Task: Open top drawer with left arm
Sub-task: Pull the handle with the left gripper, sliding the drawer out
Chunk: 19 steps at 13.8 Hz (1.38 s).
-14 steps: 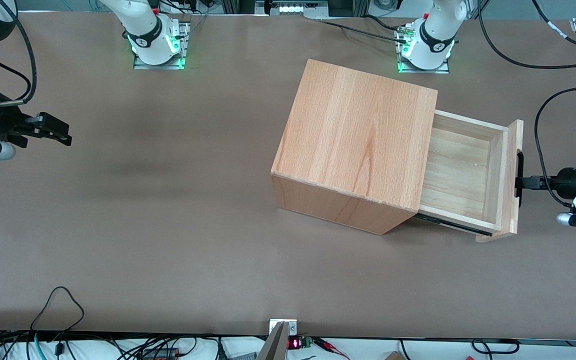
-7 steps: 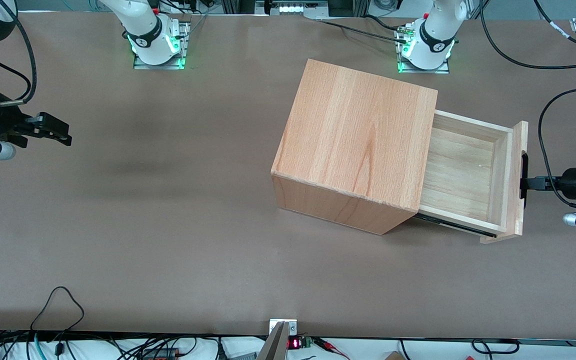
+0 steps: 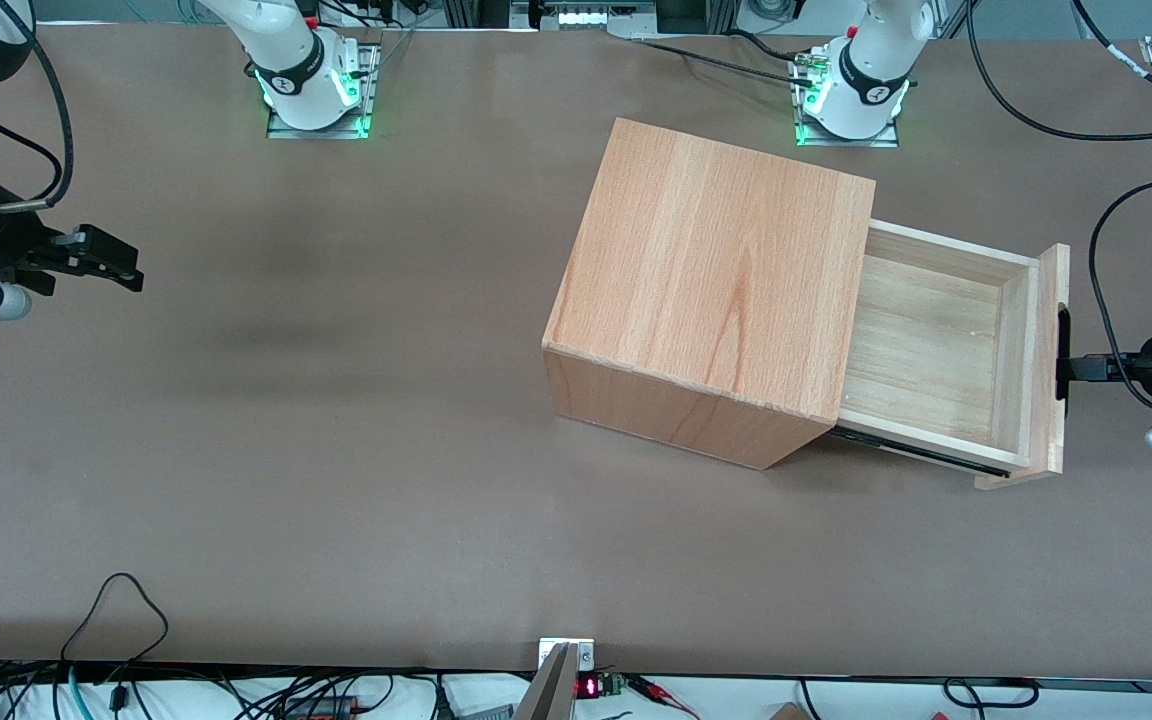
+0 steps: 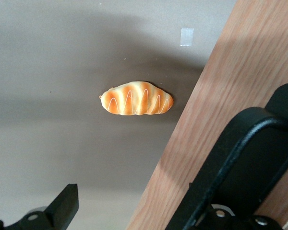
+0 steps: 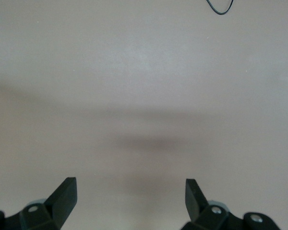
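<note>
Brown tabletop (image 3: 336, 450) under everything. Top drawer (image 3: 936, 345) is pulled well out of the cabinet (image 3: 716, 290), pale interior exposed, front panel touching the gripper (image 3: 1071, 368). Gripper sits at the black handle (image 3: 1063, 352) in front of the panel; fingers look hooked round it, one finger (image 4: 62, 206) hanging clear over the table, so not clamped. Step in hand: mid-pull, looks mostly done. Next: straight pull along the slide axis, no lift. Bread-shaped toy (image 4: 137, 98) lies on the table beneath the gripper, near the panel.
</note>
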Motion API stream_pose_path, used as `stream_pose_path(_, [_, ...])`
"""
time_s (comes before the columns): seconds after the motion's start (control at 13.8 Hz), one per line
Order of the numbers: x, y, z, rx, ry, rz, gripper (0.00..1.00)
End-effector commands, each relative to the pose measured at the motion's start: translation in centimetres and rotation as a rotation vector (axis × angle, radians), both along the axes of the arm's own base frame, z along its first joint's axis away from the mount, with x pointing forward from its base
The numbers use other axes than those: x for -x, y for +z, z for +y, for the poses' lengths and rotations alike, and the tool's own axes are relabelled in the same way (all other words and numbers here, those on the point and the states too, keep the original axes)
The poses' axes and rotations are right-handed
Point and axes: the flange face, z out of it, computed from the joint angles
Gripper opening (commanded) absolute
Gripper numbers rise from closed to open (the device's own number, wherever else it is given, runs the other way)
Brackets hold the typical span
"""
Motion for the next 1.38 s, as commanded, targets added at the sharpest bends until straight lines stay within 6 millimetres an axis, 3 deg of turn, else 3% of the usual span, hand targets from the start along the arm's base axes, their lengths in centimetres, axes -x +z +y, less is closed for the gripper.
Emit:
stream_pose_path(0.0, [-0.6,0.9,1.0,-0.001,-0.016,-0.033,1.0])
stream_pose_path(0.51, [-0.6,2.0,0.2,0.054,-0.147,-0.068,1.0])
stream_pose_path(0.65, [-0.5,3.4,0.4,0.059,-0.154,-0.069,1.0])
stream_pose_path(0.95, [-0.1,3.7,1.3,0.067,-0.147,-0.059,1.0])
stream_pose_path(1.02, [0.0,4.1,1.2,0.065,-0.149,-0.06,1.0])
stream_pose_path(1.16, [-0.3,6.7,1.6,0.052,-0.161,-0.092,1.0])
stream_pose_path(1.31, [-0.4,7.4,1.4,0.047,-0.166,-0.099,1.0])
